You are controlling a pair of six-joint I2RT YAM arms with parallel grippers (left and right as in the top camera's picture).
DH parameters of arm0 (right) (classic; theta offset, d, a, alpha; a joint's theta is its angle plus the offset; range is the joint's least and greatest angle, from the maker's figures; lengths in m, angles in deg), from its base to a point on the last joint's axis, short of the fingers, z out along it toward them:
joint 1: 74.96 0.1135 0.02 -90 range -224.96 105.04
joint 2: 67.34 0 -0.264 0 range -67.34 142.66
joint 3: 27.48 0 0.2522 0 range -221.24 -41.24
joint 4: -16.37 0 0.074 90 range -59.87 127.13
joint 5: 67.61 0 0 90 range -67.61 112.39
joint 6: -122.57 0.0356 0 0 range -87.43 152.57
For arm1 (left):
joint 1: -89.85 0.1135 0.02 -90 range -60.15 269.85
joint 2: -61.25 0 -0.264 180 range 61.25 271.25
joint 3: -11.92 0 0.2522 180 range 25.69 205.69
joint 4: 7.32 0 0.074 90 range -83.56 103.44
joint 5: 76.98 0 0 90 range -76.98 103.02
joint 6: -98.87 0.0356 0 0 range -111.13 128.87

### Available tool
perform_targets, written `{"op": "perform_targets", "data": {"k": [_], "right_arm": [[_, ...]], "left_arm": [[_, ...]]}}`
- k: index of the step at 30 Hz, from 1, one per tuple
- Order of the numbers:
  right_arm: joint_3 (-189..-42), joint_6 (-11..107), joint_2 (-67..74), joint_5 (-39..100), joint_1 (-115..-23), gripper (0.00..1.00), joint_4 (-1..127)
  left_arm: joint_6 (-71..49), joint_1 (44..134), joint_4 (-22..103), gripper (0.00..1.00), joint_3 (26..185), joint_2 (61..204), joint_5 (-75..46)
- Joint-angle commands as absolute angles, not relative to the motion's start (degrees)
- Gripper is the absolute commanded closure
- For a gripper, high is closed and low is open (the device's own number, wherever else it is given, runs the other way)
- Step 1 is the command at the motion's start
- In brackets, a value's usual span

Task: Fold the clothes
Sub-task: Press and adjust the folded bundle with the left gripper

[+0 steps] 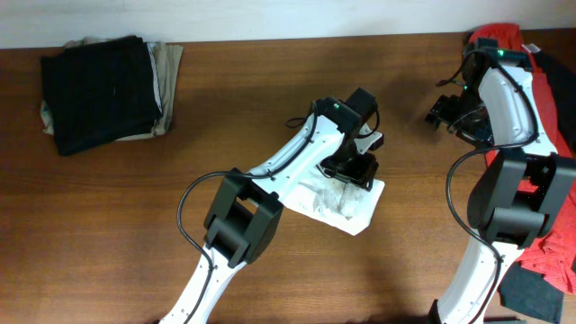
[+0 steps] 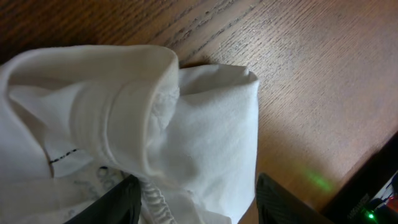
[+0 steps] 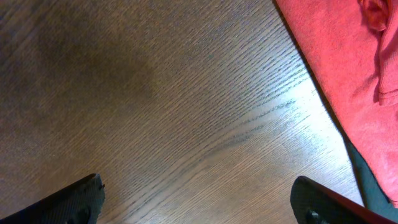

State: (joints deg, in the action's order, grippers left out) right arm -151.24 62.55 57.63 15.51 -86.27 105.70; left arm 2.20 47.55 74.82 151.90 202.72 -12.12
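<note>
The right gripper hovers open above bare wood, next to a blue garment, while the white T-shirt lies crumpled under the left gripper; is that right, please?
Not quite: the garment beside the right gripper is red, not blue, as the right wrist view shows. The rest of your statement holds.

The T-shirt (image 1: 354, 205) is white with dark print, the other shirt (image 3: 329, 50) red, the table (image 1: 270, 99) grained brown

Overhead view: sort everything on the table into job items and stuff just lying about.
For the job:
- white T-shirt, crumpled at mid-table

Lying about:
- black and khaki stack, upper left of the view
- red shirt, right edge
- dark cloth, beside it
</note>
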Motion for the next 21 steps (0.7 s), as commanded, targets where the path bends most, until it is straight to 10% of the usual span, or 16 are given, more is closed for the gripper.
{"op": "perform_targets", "data": {"k": [1,19,21], "right_arm": [[-151.02,63.07,56.89,14.38,-86.25,0.01,105.70],[-151.02,63.09,56.89,14.38,-86.25,0.01,105.70],[-151.02,63.09,56.89,14.38,-86.25,0.01,105.70]], "left_arm": [[1.02,46.76,74.77,0.41,152.27,204.12,-13.28],[0.38,53.49,94.16,0.21,175.33,200.40,-12.82],[0.84,59.35,95.06,0.04,175.31,200.40,-12.63]]}}
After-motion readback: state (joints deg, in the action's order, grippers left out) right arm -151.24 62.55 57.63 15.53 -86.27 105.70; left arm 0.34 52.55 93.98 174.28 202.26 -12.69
